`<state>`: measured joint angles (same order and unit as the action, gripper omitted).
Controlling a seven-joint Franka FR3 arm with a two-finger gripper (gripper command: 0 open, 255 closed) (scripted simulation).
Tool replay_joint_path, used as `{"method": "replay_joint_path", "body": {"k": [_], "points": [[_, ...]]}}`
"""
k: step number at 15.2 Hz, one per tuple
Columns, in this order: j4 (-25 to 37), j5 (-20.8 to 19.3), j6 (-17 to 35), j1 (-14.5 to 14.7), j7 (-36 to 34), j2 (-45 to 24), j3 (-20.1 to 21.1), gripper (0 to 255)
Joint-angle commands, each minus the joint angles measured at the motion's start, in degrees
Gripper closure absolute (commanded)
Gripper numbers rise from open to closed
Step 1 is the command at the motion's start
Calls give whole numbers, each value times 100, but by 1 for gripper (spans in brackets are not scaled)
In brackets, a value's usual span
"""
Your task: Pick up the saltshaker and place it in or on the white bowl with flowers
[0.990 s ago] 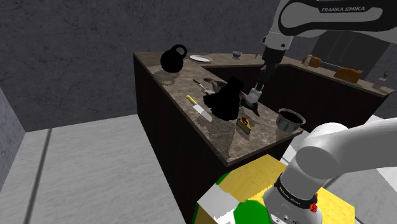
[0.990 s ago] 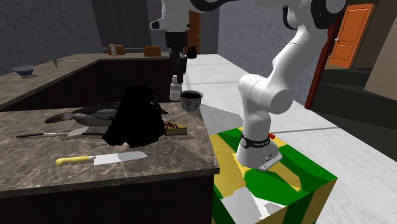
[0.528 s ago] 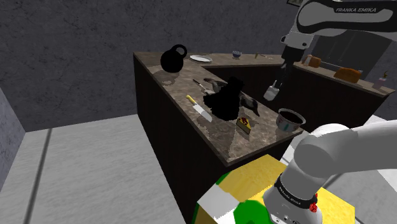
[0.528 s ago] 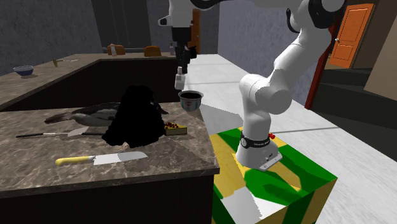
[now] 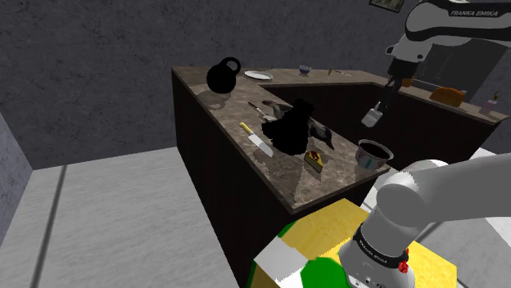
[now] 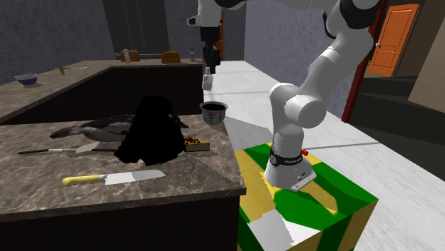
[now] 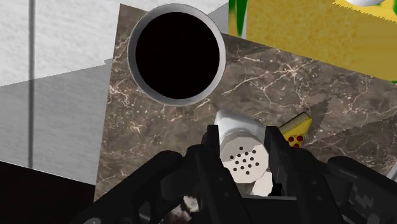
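Claw (image 7: 243, 151) clasping saltshaker (image 7: 239, 137), above counter (image 7: 146, 127)

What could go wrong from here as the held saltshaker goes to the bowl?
1. The end effector clasps the saltshaker high above the counter; released from this height, it might bounce out of the bowl.
2. The wrist view shows the bowl beyond the saltshaker, not under it, so dropping now would likely miss.
3. The bowl stands near the counter's corner; a knock might push it off.
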<state>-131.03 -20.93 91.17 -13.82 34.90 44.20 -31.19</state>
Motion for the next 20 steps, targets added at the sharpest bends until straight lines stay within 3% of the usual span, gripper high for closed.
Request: {"method": "replay_joint_path", "body": {"k": [1, 5, 20], "points": [[274, -133, -9, -8, 343, -173, -317, 255], [785, -303, -48, 23, 929, -465, -870, 255], [-342, -620, 1016, -84, 815, -369, -1255, 255]]}}
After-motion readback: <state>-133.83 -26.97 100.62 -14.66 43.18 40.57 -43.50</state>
